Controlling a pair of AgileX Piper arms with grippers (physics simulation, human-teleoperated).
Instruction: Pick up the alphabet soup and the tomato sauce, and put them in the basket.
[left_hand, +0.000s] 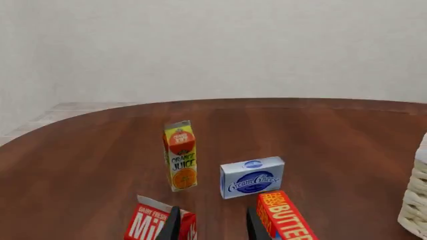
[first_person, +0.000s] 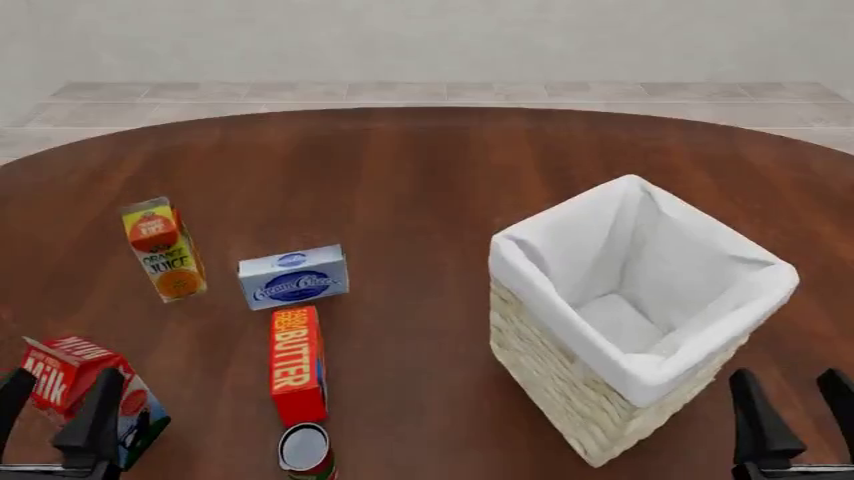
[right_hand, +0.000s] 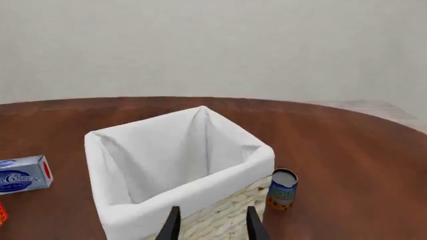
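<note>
The tomato sauce (first_person: 306, 449), a red-labelled can with a silvery top, stands at the table's near edge just in front of the butter box. The blue-labelled alphabet soup (right_hand: 283, 188) shows only in the right wrist view, standing right beside the basket's far side. The wicker basket (first_person: 561, 385) with white lining (right_hand: 117, 200) stands right of centre and holds nothing. My left gripper (first_person: 54, 415) is open near the milk carton, at the front left. My right gripper (first_person: 797, 415) is open at the front right, close to the basket. Neither holds anything.
An orange juice carton (first_person: 164, 249) and a cream cheese box (first_person: 294, 277) stand on the left. A red butter box (first_person: 296, 362) lies in front of them. A milk carton (first_person: 74, 372) lies beside my left gripper. The basket's edge (left_hand: 417, 200) shows in the left wrist view.
</note>
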